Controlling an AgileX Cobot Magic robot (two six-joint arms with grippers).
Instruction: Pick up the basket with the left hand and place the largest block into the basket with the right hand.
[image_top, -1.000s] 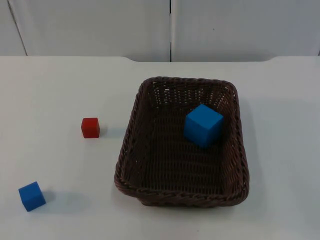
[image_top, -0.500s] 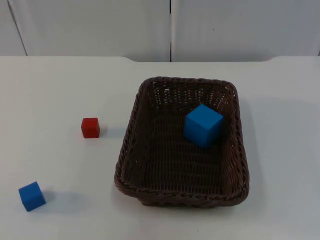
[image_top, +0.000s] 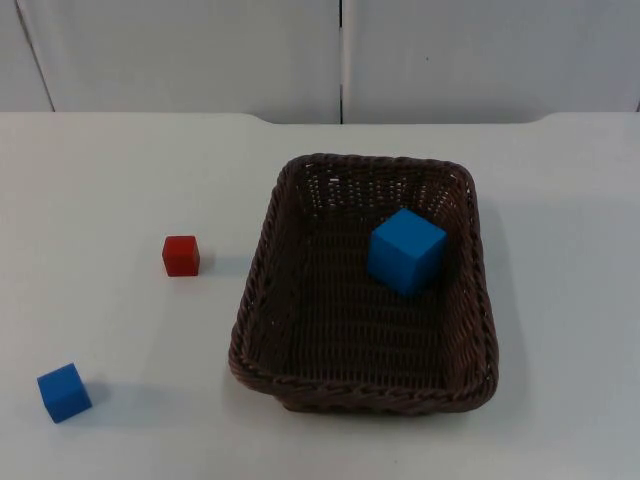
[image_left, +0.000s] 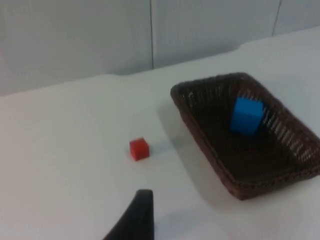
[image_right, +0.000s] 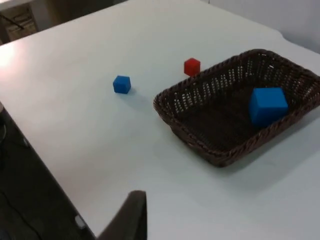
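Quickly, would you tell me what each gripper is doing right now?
Left gripper: away from the basket, holding nothing; open or shut cannot be told.
Right gripper: likewise.

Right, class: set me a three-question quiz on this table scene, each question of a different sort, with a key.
1. True or false: the large blue block lies inside the basket.
2. Which block lies nearest the basket's left side in the top view? A) the red block B) the small blue block
3. Fill in: the basket stands on the white ____.

Key: 1 true; 2 A; 3 table.
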